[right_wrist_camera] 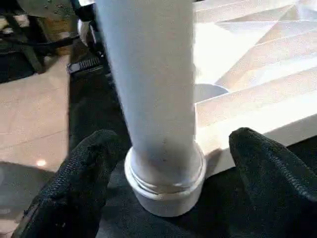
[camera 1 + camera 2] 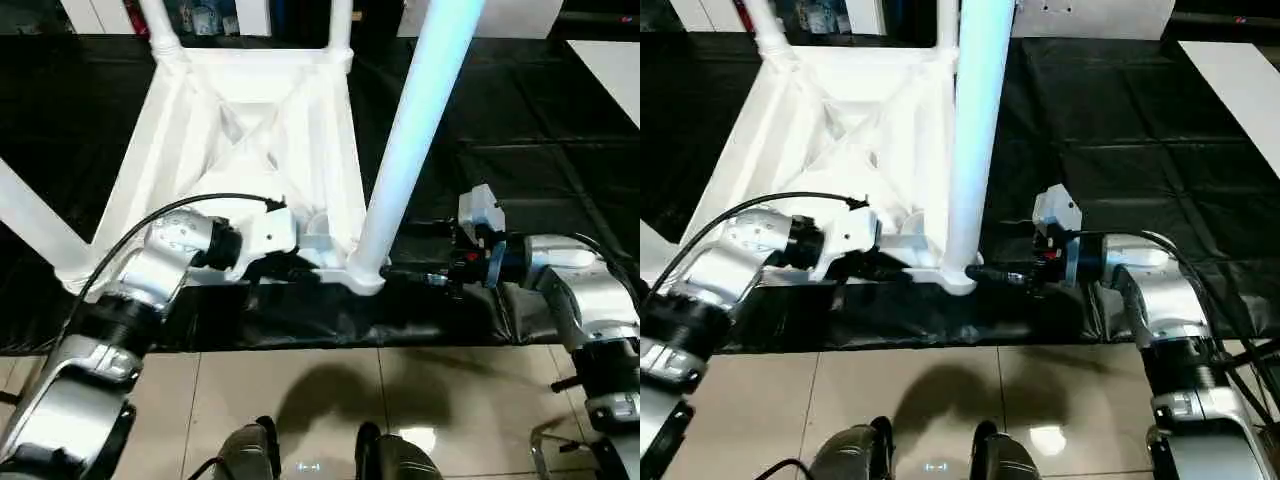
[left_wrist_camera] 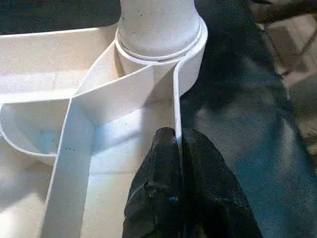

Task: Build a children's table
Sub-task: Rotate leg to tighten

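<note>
Head stereo looks down; 2 wrist cameras close, sharing corner socket (image 1: 166, 181).

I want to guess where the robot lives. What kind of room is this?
Probably an indoor workshop or lab: a shiny beige tiled floor, a black plastic sheet laid as a work mat, and an upturned white plastic table being assembled.

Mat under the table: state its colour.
Black. The mat shows best in the left eye view.

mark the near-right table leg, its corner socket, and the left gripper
Near-right table leg (image 2: 420, 130), left eye view: mid-shaft.
Corner socket (image 1: 166, 186), right wrist view: outer collar wall.
Left gripper (image 3: 178, 144), left wrist view: fingertips shut on the tabletop rim (image 3: 176, 106).
</note>
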`<state>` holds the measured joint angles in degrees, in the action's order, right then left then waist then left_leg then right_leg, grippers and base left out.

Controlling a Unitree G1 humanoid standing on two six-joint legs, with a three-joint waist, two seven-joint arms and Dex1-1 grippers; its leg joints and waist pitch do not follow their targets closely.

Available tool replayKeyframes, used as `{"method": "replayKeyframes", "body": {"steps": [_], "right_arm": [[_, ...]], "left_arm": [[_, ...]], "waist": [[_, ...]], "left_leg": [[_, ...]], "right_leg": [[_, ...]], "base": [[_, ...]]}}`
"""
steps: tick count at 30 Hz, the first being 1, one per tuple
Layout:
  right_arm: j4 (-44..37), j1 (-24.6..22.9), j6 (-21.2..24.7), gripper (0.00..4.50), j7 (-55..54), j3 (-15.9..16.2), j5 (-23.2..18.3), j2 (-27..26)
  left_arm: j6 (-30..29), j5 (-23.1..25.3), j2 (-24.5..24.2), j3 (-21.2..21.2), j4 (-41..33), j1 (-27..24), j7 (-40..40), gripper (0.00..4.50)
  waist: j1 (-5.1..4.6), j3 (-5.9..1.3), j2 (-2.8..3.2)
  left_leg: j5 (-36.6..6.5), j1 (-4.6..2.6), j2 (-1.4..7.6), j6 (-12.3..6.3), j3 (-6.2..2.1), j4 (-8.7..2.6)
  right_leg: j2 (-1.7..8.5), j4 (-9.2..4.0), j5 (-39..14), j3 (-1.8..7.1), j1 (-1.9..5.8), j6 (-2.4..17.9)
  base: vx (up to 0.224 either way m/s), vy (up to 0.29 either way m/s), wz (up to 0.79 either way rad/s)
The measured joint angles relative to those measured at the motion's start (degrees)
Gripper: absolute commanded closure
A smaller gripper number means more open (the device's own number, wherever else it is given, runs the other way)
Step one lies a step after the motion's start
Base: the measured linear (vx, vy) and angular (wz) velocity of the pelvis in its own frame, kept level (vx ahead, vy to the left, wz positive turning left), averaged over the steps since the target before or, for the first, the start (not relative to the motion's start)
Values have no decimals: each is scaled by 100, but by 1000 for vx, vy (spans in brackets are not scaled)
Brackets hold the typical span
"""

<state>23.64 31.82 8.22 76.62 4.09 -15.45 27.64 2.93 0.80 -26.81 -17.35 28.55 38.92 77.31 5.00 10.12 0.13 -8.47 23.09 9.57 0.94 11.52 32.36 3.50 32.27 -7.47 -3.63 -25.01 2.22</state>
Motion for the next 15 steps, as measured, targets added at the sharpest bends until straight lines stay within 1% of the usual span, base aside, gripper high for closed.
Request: {"method": "replayKeyframes", "body": {"steps": [2,4,5,8,10,12,13,14,15], "right_arm": [[187,92,-8,109,232,78,-8,-15],[262,141,-12,132,331,107,-8,-59],[307,171,-15,132,374,122,-8,-81],[353,188,-18,155,441,178,-11,-134],[362,211,-24,181,471,221,-18,-226],[375,247,-53,186,511,298,-18,-281],[400,274,-95,208,545,324,-18,-298],[420,299,-112,208,599,328,-18,-309],[429,320,-113,218,641,333,-18,-312]], "left_arm": [[0,-47,-57,-25,-133,-84,116,450],[-1,-65,-90,-45,-142,-82,152,450],[-4,-65,-92,-46,-141,-83,154,450],[-9,-64,-92,-45,-142,-83,154,450],[-16,-63,-86,-48,-152,-84,161,450],[-34,-61,-82,-56,-183,-86,161,450],[-49,-61,-84,-58,-200,-89,161,450],[-65,-61,-86,-59,-234,-99,161,450],[-73,-61,-88,-61,-247,-106,161,450]], "waist": [[18,0,0],[16,0,0],[12,0,0],[8,0,0],[8,0,0],[12,0,0],[13,0,0],[17,0,0],[16,0,0]], "left_leg": [[-2,0,2,5,-1,1],[-2,0,2,5,-1,4],[-2,0,2,5,-1,6],[-2,0,2,5,-1,8],[-1,0,3,4,-1,7],[1,1,3,1,-1,7],[1,2,3,0,-1,7],[1,4,3,-1,-1,7],[2,5,2,-2,-1,8]], "right_leg": [[-1,3,0,-1,0,0],[-1,8,0,-1,-1,0],[-1,9,0,-1,-1,0],[0,9,0,-1,-1,0],[-1,11,0,-1,-1,0],[-1,12,0,-1,-2,0],[-1,12,0,-1,-3,0],[0,11,0,-1,-4,0],[0,11,0,-1,-3,0]], "base": [[0,0,0],[0,0,0],[0,0,0],[0,0,0],[0,0,0],[0,0,0],[0,0,0],[0,0,0],[0,0,0]]}}
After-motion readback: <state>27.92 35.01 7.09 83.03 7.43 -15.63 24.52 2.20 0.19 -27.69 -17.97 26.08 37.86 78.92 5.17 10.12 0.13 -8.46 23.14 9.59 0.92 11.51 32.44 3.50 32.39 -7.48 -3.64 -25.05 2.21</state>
